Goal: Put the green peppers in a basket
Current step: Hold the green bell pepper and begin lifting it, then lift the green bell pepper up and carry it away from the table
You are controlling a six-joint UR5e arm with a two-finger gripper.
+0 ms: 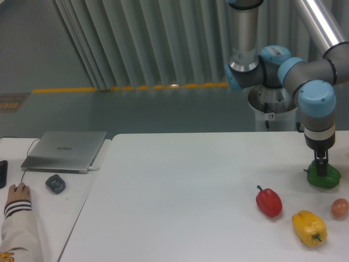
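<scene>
The green pepper (pixel 326 177), glossy dark green and lobed, lies on the white table (pixel 180 185) near its right edge. My gripper (pixel 320 165) hangs straight down from the blue-capped wrist, and its dark fingertips reach the top left of the pepper, covering part of it. The fingers look narrow from this side, so I cannot see whether they are open or shut, or whether they grip the pepper. No basket is in view.
A red pepper (pixel 269 201), a yellow pepper (pixel 309 227) and a small pinkish round fruit (pixel 339 208) lie in front of the green one. At the left, a laptop (pixel 65 150), a mouse (pixel 55 183) and a person's hand (pixel 16 194) occupy a side table.
</scene>
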